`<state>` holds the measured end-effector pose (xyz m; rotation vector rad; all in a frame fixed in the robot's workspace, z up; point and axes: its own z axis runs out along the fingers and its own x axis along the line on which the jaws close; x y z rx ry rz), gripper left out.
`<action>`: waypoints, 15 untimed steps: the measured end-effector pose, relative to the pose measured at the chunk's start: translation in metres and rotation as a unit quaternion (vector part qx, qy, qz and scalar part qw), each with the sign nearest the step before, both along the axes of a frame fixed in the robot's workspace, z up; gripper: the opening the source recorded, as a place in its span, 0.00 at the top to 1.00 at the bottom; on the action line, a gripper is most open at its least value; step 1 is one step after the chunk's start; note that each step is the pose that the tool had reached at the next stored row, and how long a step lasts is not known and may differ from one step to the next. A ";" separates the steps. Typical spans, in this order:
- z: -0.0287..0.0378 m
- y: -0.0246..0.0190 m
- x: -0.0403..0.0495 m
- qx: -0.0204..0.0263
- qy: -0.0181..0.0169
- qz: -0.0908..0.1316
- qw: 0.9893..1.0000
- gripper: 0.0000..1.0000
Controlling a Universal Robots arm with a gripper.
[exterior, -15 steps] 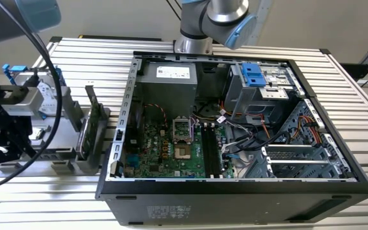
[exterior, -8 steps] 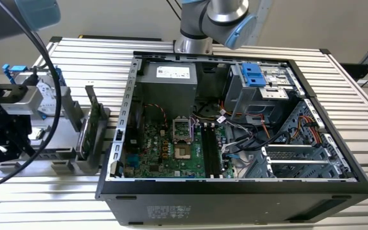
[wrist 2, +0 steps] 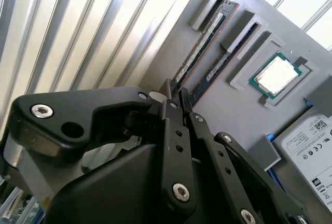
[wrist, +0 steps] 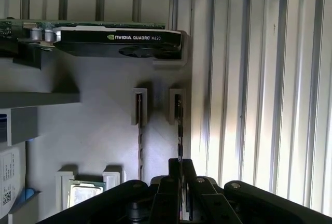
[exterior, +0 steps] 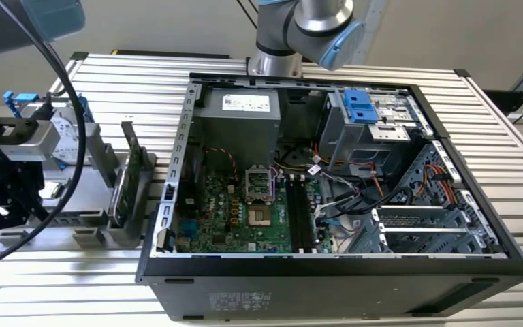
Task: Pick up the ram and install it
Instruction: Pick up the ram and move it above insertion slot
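The pick-up step is in hand. The black two-fingered gripper [wrist: 181,163] sits over the grey moulded parts holder [wrist: 104,130]. Its jaws are drawn almost together, and the ram [wrist: 179,128], a long, thin circuit-board stick with small dark chips, runs edge-up into the slit between them. It looks pinched, though it stands seated in its grey end bracket [wrist: 175,105] (a twin stick [wrist: 139,130] stands just beside). The black memory slots [exterior: 299,211] in the open black computer case [exterior: 334,276] lie well apart. I judge the next move calls for a straight, untwisted lift.
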<state>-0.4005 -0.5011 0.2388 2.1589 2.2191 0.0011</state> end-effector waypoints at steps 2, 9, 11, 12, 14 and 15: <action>0.0009 0.0000 0.0000 0.000 0.000 0.000 1.000 1.00; 0.0031 0.0000 0.0000 0.000 0.000 0.000 1.000 1.00; 0.0034 0.0000 0.0000 0.000 0.000 0.000 1.000 1.00; 0.0034 0.0000 0.0000 0.000 0.000 0.000 1.000 1.00; 0.0037 0.0000 0.0000 0.000 0.000 0.000 1.000 1.00; 0.0043 0.0000 0.0000 0.000 0.000 0.000 1.000 1.00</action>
